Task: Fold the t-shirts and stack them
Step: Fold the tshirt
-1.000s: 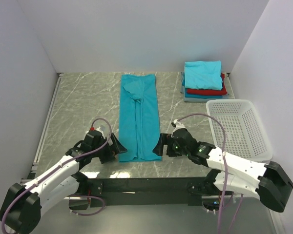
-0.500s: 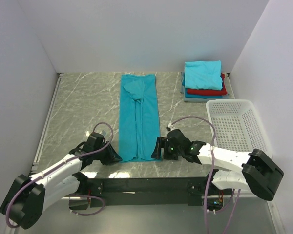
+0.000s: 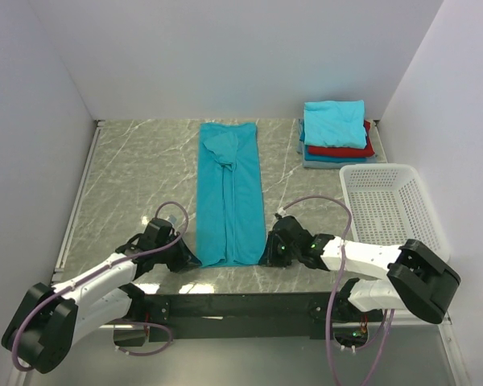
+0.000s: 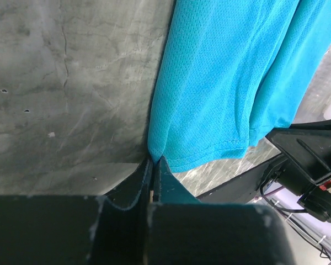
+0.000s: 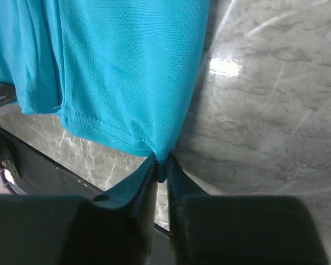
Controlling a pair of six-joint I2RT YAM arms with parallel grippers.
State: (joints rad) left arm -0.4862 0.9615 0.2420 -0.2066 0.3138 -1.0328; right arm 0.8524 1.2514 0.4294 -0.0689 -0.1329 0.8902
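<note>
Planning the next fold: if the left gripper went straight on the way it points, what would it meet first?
The teal t-shirt: the left gripper pinches its near corner, so going on would probably just bunch that cloth.

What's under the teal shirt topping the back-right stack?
A red shirt, then a blue one; only edges show. The teal shirt covers the rest, so the count is unclear.

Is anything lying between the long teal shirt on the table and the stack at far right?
Nothing visible does. Bare table separates the teal shirt from the stack; the white basket sits further right, off that path.
</note>
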